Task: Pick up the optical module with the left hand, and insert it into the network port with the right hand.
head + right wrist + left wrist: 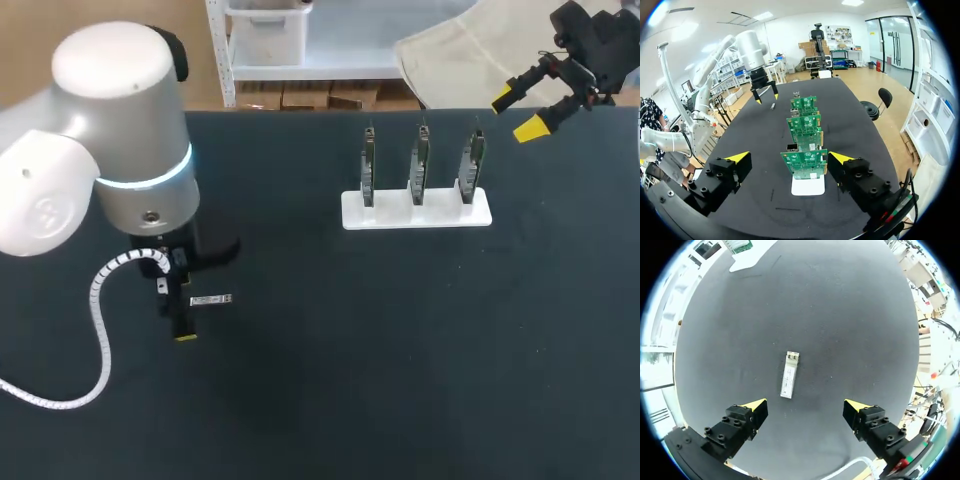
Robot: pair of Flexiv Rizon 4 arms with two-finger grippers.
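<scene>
1. One optical module (789, 374) lies flat on the black worktop (400, 350), on its left side. Nothing grips it.
2. The left claw (805, 406) hangs over the module with its two yellow-tipped fingers spread wide. The module sits ahead of them, clear of both tips, so this claw holds nothing.
3. The right claw (517, 112) is at the far right corner of the worktop, well apart from the module. Its two fingers are also wide open and empty.
4. One white stand (417, 212) rests right of the middle, toward the far edge.
5. Three green circuit boards stand upright in it, in a row: left (368, 165), middle (421, 160), right (472, 160).
6. In the right wrist view the row runs away from the claw, and the nearest board carries one small metal port (792, 147) at its top corner.
</scene>
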